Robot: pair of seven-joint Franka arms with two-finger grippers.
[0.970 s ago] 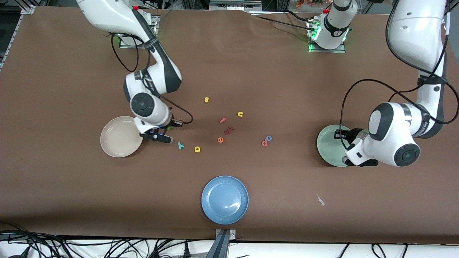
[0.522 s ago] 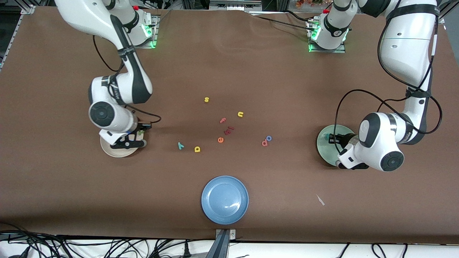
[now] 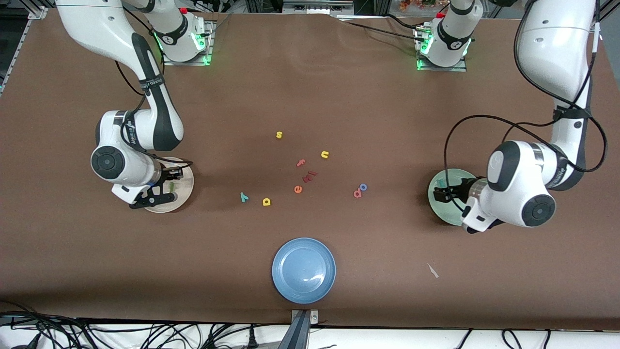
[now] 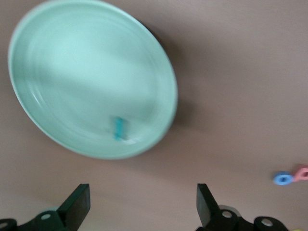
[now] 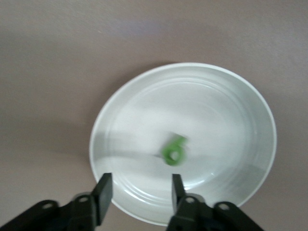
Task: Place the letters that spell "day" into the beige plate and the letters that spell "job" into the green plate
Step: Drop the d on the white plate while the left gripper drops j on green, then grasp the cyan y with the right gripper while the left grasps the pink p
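Right gripper [image 5: 138,192] — jaws parted with nothing between them, hanging over the beige plate [image 3: 186,190] at mid-left of the front frame. The green "d" [image 5: 174,151] lies in that plate, clear of the jaws.

Left gripper [image 4: 143,204] — jaws spread wide and empty, over the table by the rim of the green plate [image 3: 436,198] at mid-right of the front frame. The teal "j" [image 4: 119,128] lies in that plate near its rim.

Step in hand, by my read: both arms are at the drop of a first letter each, so one of three is done per word.

Still on the table [image 3: 310,97], in the loose cluster at frame centre: teal "y" [image 3: 244,196] and yellow "a" [image 3: 266,201] at the cluster's lower left, closest to the beige plate; blue "o" [image 3: 363,186] touching the salmon "b" [image 3: 357,194] at its right edge, closest to the green plate.

Next move calls for lifting clear of the plates and swinging in to centre — right arm likely for the "y" or "a", left for the "o" or "b". The o/b pair touches, so the jaws need to straddle one w/o dragging the other. Letters are tiny and flat; the grip must come down right to the table.
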